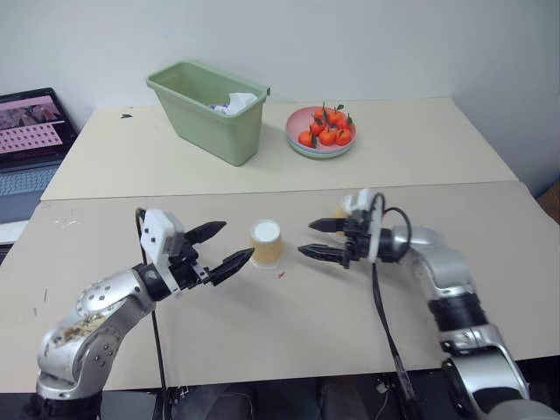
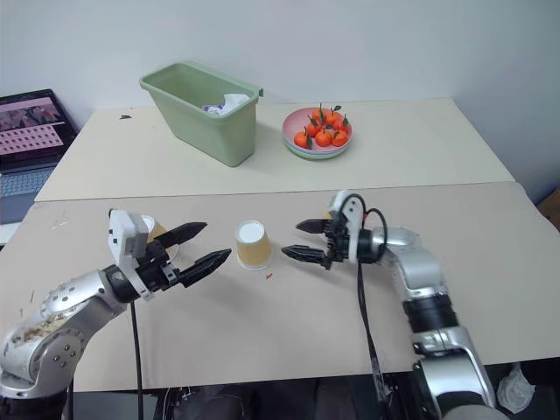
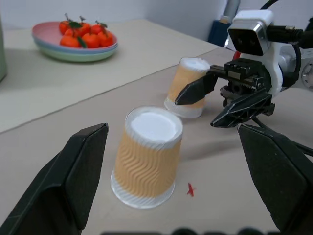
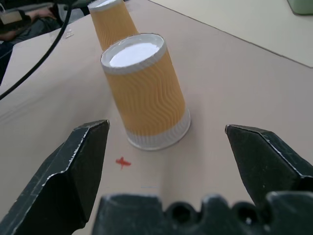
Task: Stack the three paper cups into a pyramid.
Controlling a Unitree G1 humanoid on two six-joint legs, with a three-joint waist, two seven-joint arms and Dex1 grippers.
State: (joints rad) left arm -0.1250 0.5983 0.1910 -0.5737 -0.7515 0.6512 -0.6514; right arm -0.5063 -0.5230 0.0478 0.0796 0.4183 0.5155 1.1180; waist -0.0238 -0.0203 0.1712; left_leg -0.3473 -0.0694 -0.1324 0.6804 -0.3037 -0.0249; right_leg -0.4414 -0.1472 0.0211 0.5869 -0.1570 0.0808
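Middle cup (image 1: 267,243): upside down on worktop (image 1: 289,324), unheld. Left gripper (image 1: 217,248) and right gripper (image 1: 317,240): fingers apart, flanking it. Advise gripping mid-wall, gently and squarely.

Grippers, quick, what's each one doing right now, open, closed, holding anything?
Left gripper: open, holding nothing, beside the middle cup.
Right gripper: open, holding nothing, on that cup's other side.
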